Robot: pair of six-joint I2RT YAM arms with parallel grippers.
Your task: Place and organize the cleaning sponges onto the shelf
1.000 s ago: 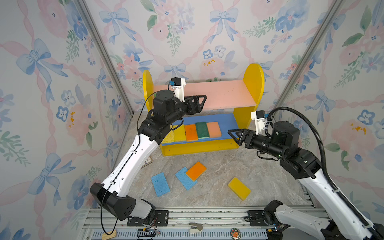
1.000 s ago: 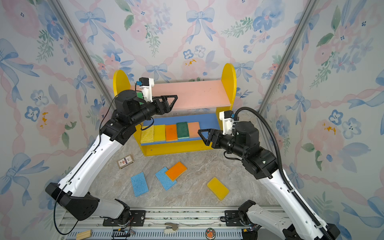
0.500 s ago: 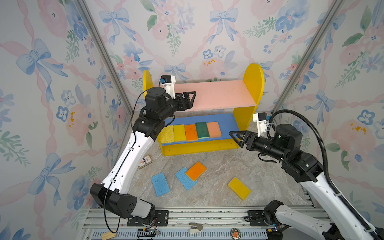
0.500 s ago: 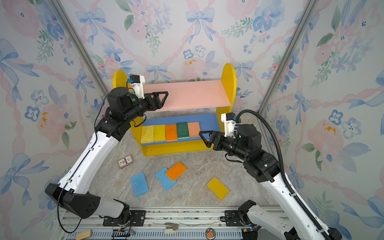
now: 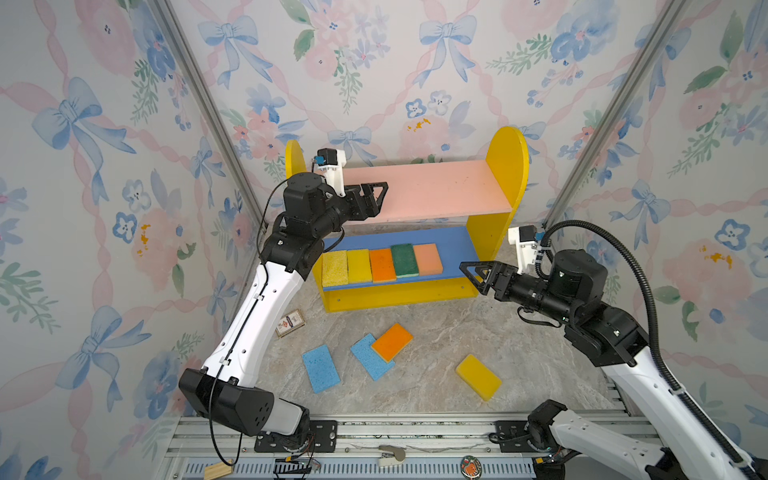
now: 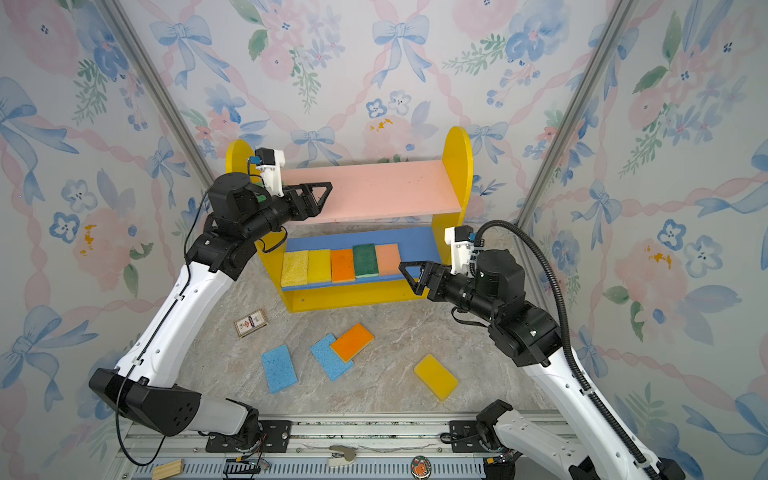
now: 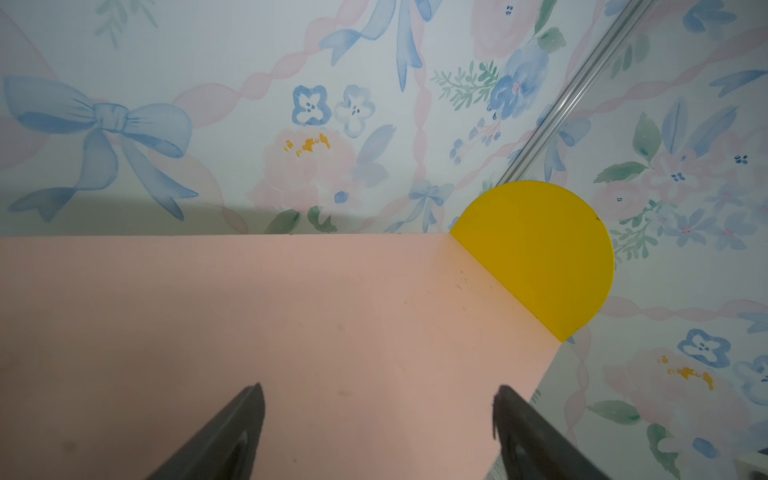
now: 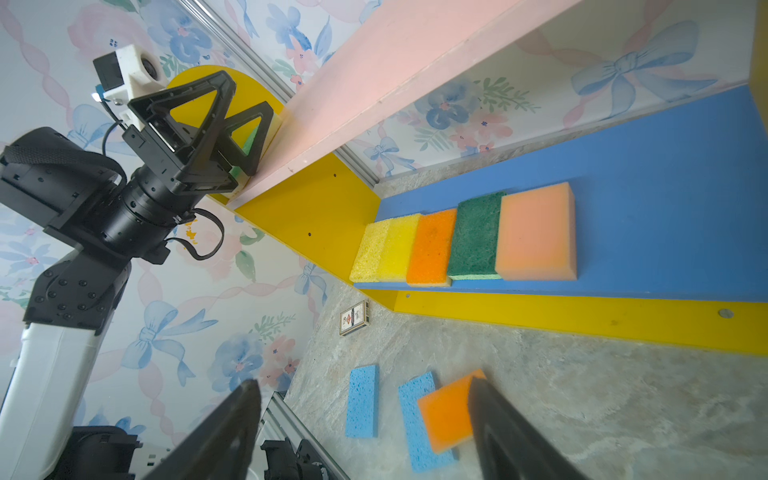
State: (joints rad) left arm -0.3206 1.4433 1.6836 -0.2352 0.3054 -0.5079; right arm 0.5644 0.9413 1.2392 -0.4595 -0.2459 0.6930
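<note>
Sponges sitting in a row on the shelf.
Left gripper is hovering over the pink board, right gripper beside the blue board, both gaping empty.

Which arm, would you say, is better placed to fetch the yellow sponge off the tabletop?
Probably right: the right gripper is open, empty, nearer the yellow sponge; the left gripper is up over the pink board.
</note>
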